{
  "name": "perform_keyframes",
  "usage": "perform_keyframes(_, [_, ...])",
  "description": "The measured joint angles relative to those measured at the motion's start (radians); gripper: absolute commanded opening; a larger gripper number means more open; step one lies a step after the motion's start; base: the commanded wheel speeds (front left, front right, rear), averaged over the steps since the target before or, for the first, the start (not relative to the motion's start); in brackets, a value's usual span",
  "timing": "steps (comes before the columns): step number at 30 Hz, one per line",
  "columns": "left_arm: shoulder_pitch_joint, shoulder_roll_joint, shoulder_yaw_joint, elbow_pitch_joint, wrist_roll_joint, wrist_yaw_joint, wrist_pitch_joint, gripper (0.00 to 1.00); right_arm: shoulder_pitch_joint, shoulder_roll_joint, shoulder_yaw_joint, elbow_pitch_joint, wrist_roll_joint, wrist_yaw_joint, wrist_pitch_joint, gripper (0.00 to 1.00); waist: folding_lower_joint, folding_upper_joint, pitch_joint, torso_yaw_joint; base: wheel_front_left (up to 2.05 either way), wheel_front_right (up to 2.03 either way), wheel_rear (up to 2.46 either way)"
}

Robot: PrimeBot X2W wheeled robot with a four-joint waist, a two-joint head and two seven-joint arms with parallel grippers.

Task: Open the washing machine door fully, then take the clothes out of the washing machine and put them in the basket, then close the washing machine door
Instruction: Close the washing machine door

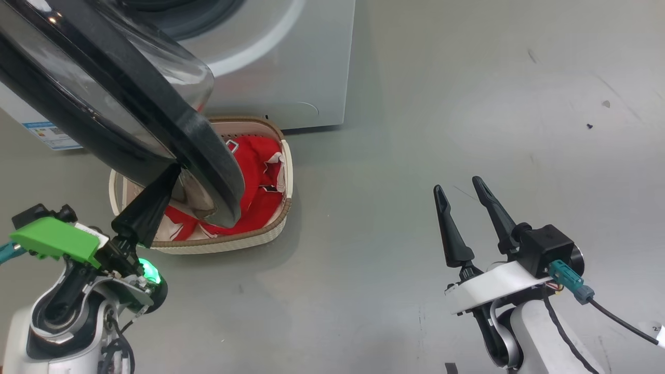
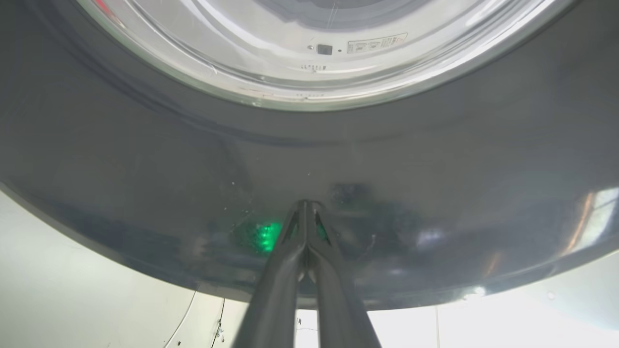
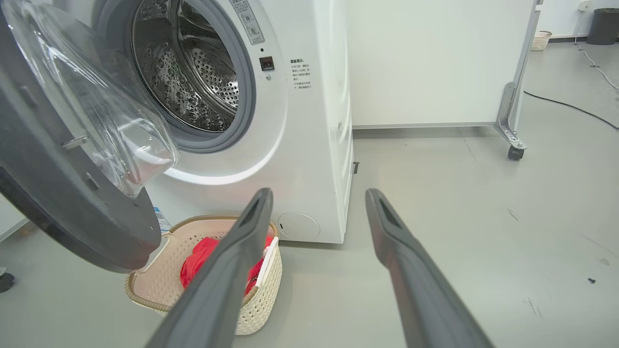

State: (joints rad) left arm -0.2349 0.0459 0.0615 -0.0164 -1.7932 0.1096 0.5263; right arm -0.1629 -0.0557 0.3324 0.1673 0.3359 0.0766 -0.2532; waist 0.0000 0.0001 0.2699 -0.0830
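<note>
Head view. The door (image 1: 197,140), swung open at 10 o'clock, overhangs the basket (image 1: 287,171) at 9 o'clock. The red clothes (image 1: 257,166) lie in the basket, which stands before the washer (image 1: 291,78) at 11 o'clock. Left gripper (image 1: 175,170), at 8 o'clock: fingers pressed together, grasping nothing, tips against the door's black rim. Right gripper (image 1: 457,184), at 4 o'clock: fingers spread wide above the floor (image 1: 415,130), holding nothing.

Red clothes (image 1: 256,162), cream basket (image 1: 235,242), glossy black door (image 1: 207,148).
</note>
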Motion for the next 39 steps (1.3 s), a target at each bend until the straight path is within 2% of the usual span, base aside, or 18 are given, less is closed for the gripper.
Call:
perform_keyframes(22, [-0.129, -0.002, 0.053, -0.034, 0.002, 0.010, -0.131, 0.00, -0.037, 0.000, 0.028, -0.036, 0.051, -0.018, 0.000, 1.00, 0.0000, 0.0000, 0.085, -0.144, 0.00, 0.00, 0.00])
perform_keyframes(39, [-0.236, -0.005, 0.099, 0.012, -0.056, 0.010, -0.221, 0.00, -0.040, 0.004, 0.035, -0.061, 0.091, -0.054, 0.000, 1.00, 0.0000, 0.0000, 0.135, -0.293, 0.00, 0.00, 0.00])
